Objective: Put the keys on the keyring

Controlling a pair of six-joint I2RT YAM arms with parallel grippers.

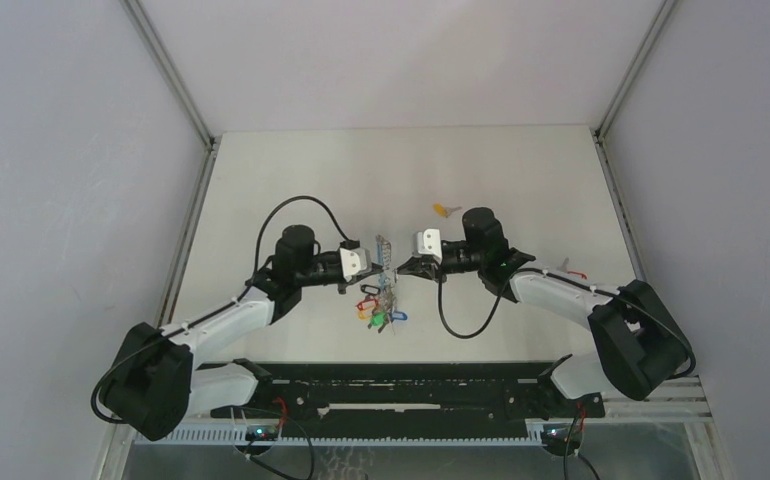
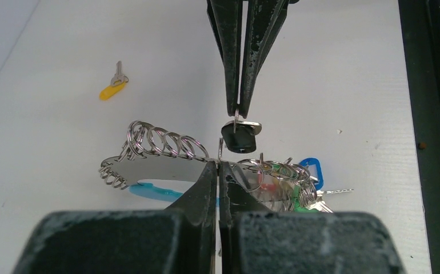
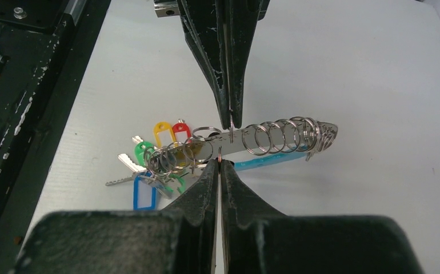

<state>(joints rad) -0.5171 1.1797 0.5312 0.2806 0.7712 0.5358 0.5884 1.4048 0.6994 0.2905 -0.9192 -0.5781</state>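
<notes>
Black key (image 2: 240,138): pinched by its ring in right end effector (image 2: 238,109), jaws shut, raised just beside keyring. Keyring (image 2: 166,145): 1 ring clamped in closed left end effector (image 2: 218,165), tags trailing on worktop (image 2: 40,182). Yellow key (image 2: 114,87): lying loose, well apart.

Black-tagged key (image 2: 240,138), yellow-tagged key (image 2: 113,89), silver keyring (image 2: 166,145)
</notes>
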